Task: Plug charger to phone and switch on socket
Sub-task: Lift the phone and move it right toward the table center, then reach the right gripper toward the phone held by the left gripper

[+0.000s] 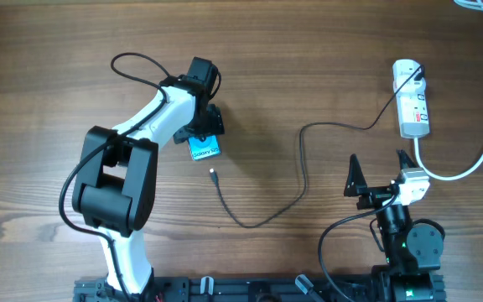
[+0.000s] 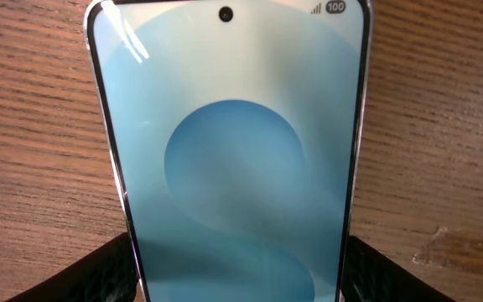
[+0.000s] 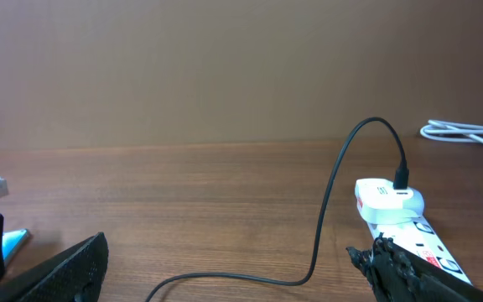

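Note:
The phone, cyan-blue screen up, lies flat on the wood. My left gripper straddles its lower end, and each black finger presses against a side rim. From above, the left gripper sits over the phone's far end. The charger's metal tip lies loose just in front of the phone. Its thin black cable loops right to a plug in the white socket. My right gripper hangs open and empty below the socket, with the cable off to its left.
A thick white cord runs from the socket's near end round to the table's far right, and shows in the right wrist view as a white cord. Bare wooden tabletop lies between the two arms.

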Action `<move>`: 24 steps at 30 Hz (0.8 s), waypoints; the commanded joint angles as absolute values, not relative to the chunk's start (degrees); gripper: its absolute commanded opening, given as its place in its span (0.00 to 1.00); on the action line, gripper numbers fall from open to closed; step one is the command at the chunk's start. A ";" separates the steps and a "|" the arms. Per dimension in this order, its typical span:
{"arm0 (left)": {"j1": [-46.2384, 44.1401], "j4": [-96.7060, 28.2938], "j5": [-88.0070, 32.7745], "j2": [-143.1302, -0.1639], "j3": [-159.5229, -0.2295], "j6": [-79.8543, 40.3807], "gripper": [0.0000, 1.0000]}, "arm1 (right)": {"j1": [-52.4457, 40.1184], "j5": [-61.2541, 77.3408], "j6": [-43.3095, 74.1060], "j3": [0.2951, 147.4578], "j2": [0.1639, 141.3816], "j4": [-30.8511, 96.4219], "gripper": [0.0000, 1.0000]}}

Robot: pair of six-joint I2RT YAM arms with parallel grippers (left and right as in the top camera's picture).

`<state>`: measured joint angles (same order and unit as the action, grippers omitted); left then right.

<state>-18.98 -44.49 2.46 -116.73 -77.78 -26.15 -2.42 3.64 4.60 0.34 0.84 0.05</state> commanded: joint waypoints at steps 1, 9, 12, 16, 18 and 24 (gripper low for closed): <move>-18.83 -44.16 -0.60 -117.99 -76.71 -22.65 0.76 | -2.02 4.29 3.84 0.30 0.43 -0.12 1.00; -18.85 -44.10 -2.07 -117.99 -76.71 -27.09 0.92 | -2.02 4.27 3.84 0.30 0.43 -0.12 1.00; -18.90 -44.10 -1.93 -117.99 -76.71 -28.99 0.82 | -2.02 4.27 3.84 0.30 0.43 -0.12 1.00; -18.90 -44.12 -1.93 -117.99 -76.71 -28.99 0.79 | -2.02 4.27 3.84 0.30 0.43 -0.12 1.00; -18.90 -44.14 -1.96 -117.99 -76.71 -28.99 0.79 | -2.02 4.27 3.84 0.30 0.43 -0.12 1.00; -18.90 -44.40 -2.17 -117.99 -76.71 -28.99 0.73 | -2.02 4.27 3.84 0.30 0.43 -0.12 1.00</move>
<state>-18.83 -44.03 0.97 -116.66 -77.84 -27.75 -2.42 3.64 4.60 0.34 0.84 0.05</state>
